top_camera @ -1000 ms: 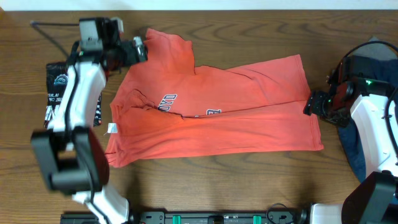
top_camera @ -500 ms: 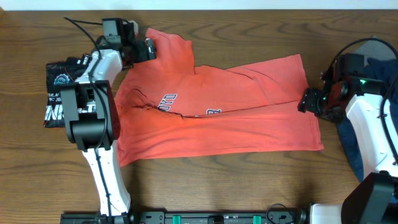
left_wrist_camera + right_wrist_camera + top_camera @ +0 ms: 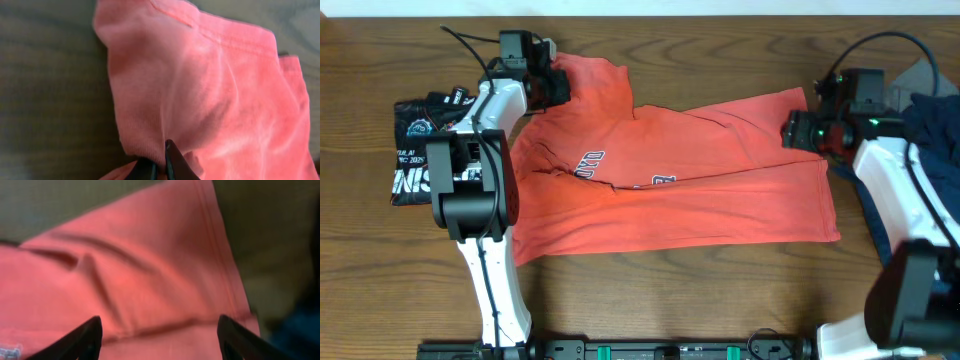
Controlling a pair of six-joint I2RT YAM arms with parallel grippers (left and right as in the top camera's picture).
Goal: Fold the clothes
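A red T-shirt (image 3: 700, 170) with white lettering lies spread across the wooden table, its lower part folded up over the chest. At the shirt's top left, my left gripper (image 3: 558, 84) is shut on the sleeve edge. The left wrist view shows pink-red fabric (image 3: 200, 90) pinched between the dark fingers (image 3: 172, 162). My right gripper (image 3: 792, 132) is at the shirt's upper right corner. Its fingers stand wide open over the hem (image 3: 220, 255), with cloth below and nothing between them.
A black printed garment (image 3: 420, 150) lies at the left edge, beside the left arm. A dark blue garment (image 3: 932, 110) is heaped at the right edge, behind the right arm. Black cables loop from the grippers back along both arms.
My left gripper has shut on the sleeve edge at the top left. The right gripper has moved up and left, from the shirt's right edge to its upper right corner.
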